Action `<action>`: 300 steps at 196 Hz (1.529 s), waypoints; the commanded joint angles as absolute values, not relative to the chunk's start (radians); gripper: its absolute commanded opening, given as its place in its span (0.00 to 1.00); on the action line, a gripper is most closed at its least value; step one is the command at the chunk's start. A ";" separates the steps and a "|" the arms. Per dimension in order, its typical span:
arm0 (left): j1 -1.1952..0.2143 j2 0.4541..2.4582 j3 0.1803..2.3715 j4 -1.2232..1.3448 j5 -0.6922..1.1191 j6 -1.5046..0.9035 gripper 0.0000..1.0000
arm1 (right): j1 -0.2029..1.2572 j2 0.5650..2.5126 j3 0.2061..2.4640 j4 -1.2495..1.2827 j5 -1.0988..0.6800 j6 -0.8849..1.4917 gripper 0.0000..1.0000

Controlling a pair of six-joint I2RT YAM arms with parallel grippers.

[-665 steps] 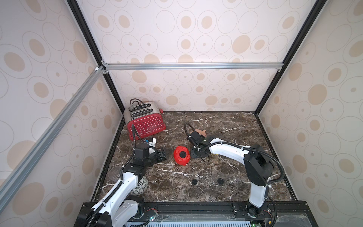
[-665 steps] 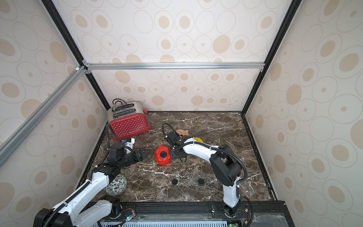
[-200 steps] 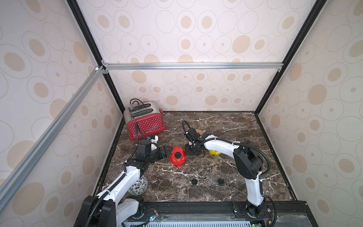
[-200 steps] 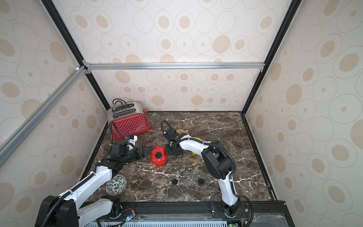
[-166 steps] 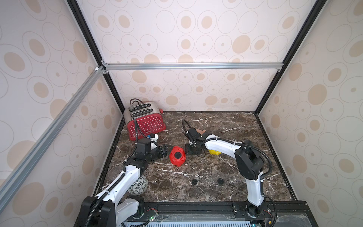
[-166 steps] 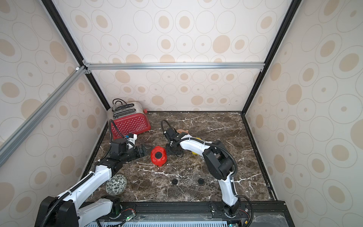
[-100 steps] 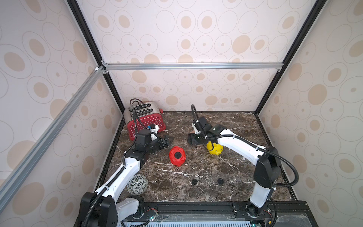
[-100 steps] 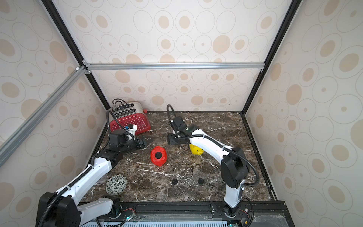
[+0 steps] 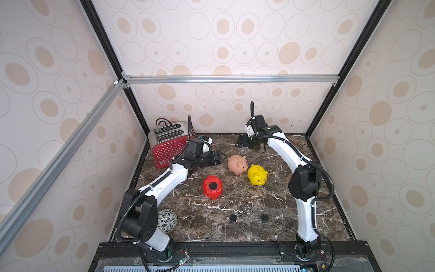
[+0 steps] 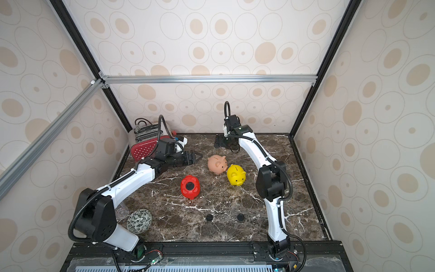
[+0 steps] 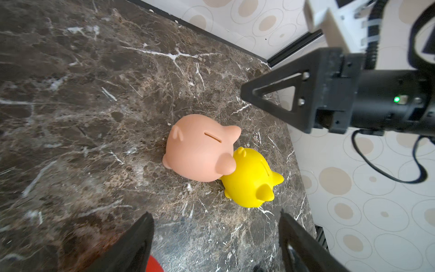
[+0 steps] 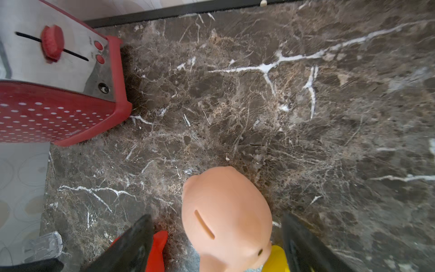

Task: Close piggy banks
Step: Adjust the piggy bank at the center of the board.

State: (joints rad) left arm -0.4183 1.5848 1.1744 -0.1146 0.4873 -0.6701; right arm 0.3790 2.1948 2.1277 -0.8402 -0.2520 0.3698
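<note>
Three piggy banks rest on the marble table (image 9: 306,212). The peach-pink pig (image 9: 237,164) (image 10: 217,163) stands upright, its snout against the yellow pig (image 9: 257,175) (image 10: 236,175). In front of them the red pig (image 9: 212,187) (image 10: 190,186) lies belly up with a dark round spot showing. My left gripper (image 9: 220,158) (image 11: 216,235) is open and empty just left of the pink pig (image 11: 200,148). My right gripper (image 9: 241,142) (image 12: 216,216) hangs open and empty, raised behind and above the pink pig (image 12: 226,219).
A red polka-dot toaster (image 9: 169,146) (image 12: 58,94) stands at the back left. A black-and-white patterned ball (image 9: 167,221) lies at the front left by the left arm's base. Two small black discs (image 9: 233,217) (image 9: 264,217) lie on the marble near the front.
My right gripper has opened and lifted up and back from the pink pig, which now stands uncovered. My left gripper has moved back from the red pig, still open.
</note>
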 commanded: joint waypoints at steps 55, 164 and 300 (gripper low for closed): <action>-0.446 1.755 1.307 -0.125 0.462 -0.742 0.81 | 0.370 2.268 2.139 -0.908 -0.386 0.413 0.85; -0.464 1.856 1.321 -0.077 0.497 -0.764 0.81 | 0.371 1.969 1.622 -0.564 -0.632 0.654 0.82; -0.464 1.836 1.320 -0.145 0.458 -0.728 0.81 | 0.388 1.948 1.646 -0.600 -0.473 0.651 0.87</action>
State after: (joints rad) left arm -0.4576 1.8771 1.3209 -0.1020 0.4904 -0.7567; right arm 0.3763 1.9614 1.6234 -0.5880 -0.5167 0.6720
